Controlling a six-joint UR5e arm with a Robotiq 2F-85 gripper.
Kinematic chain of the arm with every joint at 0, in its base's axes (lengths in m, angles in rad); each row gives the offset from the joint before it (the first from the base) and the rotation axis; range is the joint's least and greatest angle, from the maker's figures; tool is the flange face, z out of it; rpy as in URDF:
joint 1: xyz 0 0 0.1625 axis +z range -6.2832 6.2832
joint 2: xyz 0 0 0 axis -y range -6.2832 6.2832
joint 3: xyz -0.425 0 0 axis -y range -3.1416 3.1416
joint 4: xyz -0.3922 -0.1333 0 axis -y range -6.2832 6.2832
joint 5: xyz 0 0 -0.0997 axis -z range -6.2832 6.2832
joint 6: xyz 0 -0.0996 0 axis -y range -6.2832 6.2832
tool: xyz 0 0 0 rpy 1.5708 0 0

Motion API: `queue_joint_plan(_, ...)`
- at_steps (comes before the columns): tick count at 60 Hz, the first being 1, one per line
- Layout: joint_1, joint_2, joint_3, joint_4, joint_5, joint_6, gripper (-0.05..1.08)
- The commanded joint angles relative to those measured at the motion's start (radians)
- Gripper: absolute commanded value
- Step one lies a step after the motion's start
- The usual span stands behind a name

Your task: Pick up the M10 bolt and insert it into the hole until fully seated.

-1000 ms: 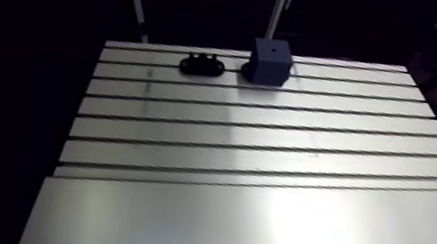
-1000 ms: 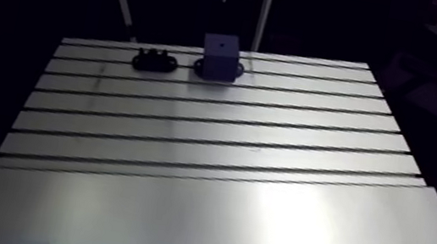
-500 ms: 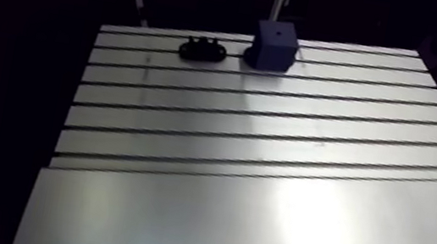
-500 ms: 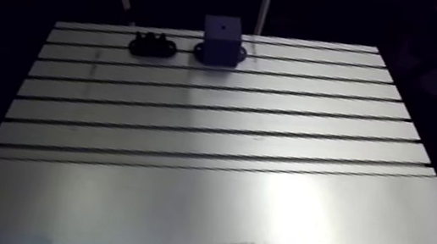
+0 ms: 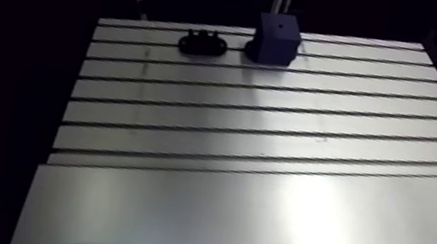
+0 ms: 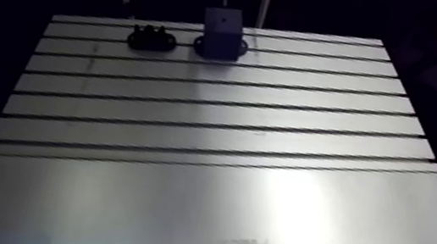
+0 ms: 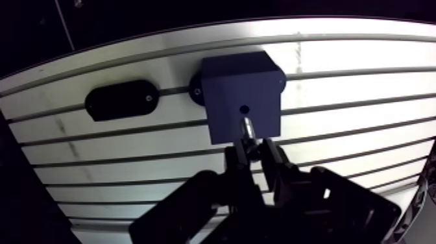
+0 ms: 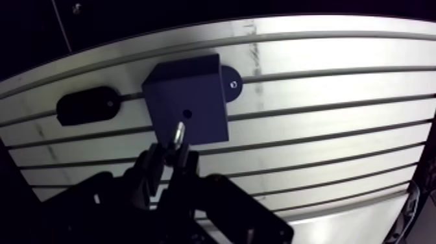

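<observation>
Misalignment is the main hazard. Wrist view: tool (image 7: 253, 150) closed narrow on the M10 bolt (image 7: 247, 127), whose tip is over the blue block (image 7: 240, 91), just short of the hole (image 7: 244, 108) and not yet in it. An off-centre tip could catch the rim, jam, or twist in the grip. Tool hangs above the block's near side, bolt pointing ahead. Black holder (image 7: 122, 100) lies beside the block, apart. Arm view: block stands at the table's (image 5: 273, 125) far edge; tool not clearly seen there.
</observation>
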Motion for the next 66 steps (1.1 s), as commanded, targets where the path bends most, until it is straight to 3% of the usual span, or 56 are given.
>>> queue_joint_plan(1,-0.002,0.008,0.005,-0.003,-0.004,0.002,1.07)
queue_joint_plan(66,-0.002,0.025,0.022,-0.038,-0.006,0.003,1.07)
